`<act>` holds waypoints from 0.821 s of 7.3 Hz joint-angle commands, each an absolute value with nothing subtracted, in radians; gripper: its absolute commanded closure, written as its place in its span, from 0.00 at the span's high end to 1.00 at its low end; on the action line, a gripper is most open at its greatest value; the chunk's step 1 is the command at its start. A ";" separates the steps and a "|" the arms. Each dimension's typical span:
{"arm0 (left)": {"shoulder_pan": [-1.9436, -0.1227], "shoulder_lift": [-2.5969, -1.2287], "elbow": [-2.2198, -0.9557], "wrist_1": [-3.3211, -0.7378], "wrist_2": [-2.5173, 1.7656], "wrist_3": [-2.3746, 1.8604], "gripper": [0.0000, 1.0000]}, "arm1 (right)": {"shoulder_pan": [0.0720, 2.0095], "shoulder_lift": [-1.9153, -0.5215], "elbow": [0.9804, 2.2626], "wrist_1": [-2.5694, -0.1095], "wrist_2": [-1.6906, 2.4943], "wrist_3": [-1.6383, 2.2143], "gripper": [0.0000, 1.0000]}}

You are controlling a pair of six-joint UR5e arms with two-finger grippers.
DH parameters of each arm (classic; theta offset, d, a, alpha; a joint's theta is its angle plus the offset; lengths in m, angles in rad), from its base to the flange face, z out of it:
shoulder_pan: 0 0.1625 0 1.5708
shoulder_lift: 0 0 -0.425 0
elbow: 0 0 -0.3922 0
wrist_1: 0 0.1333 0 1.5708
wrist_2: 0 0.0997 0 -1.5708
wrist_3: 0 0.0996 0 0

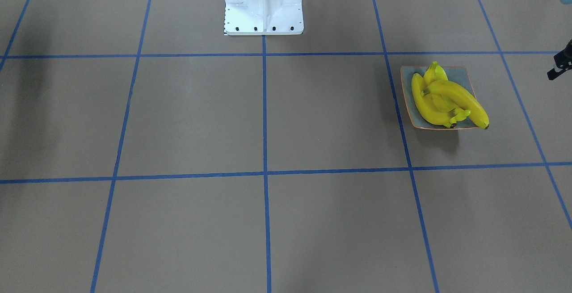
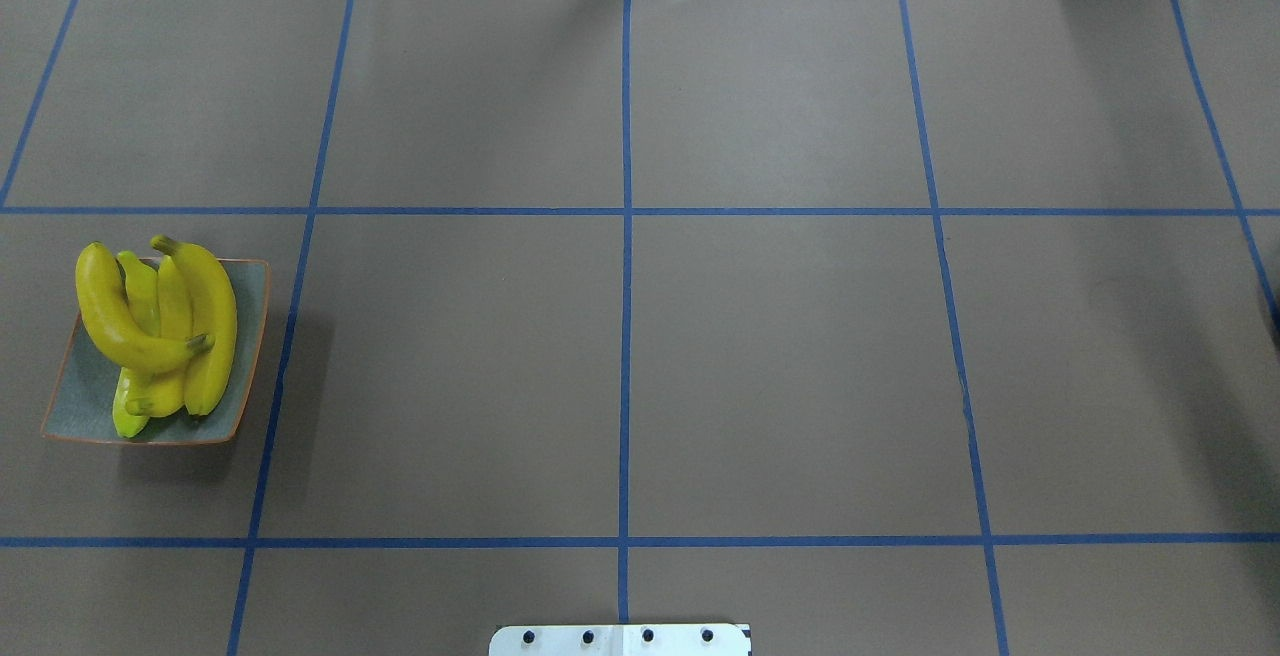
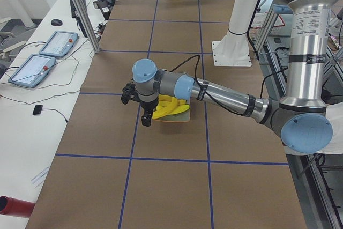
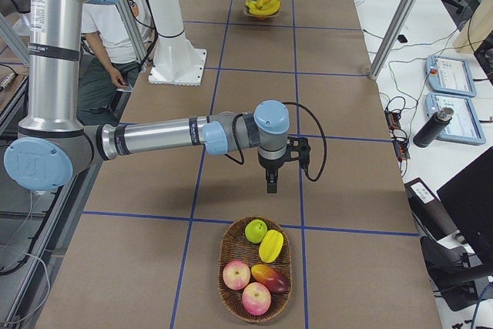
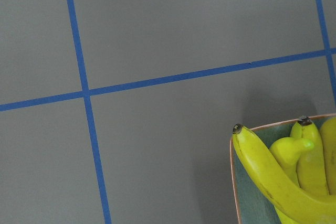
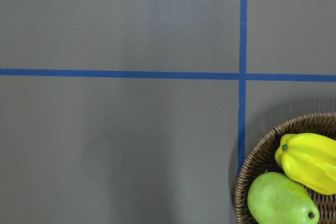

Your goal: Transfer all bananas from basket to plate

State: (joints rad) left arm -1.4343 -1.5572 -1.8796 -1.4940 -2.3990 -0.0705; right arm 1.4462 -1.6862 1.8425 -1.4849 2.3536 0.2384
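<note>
Several yellow bananas (image 2: 160, 326) lie piled on the square grey-green plate (image 2: 80, 406) with the orange rim, at the table's left end; one lies across the others. The left wrist view shows their dark tips (image 5: 278, 177) over the plate's corner (image 5: 247, 192). My left gripper (image 3: 144, 122) hangs just beyond the plate, a little above the table; whether it is open I cannot tell. The wicker basket (image 4: 223, 252) at the right end holds apples, a mango, a green fruit and a yellow ribbed fruit. My right gripper (image 4: 271, 185) hovers beside it, state unclear.
The white robot pedestal (image 1: 263, 11) stands at the table's middle rear edge. Aluminium posts (image 3: 80, 9) rise at the far side. Tablets (image 3: 32, 68) and a bottle (image 4: 430, 127) lie on the side desk. A person (image 4: 115, 36) sits behind the robot.
</note>
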 commanded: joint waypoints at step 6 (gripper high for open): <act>-1.436 -1.557 -1.884 -1.502 -2.398 -0.071 0.99 | 1.450 -1.686 1.835 -1.485 2.350 0.236 1.00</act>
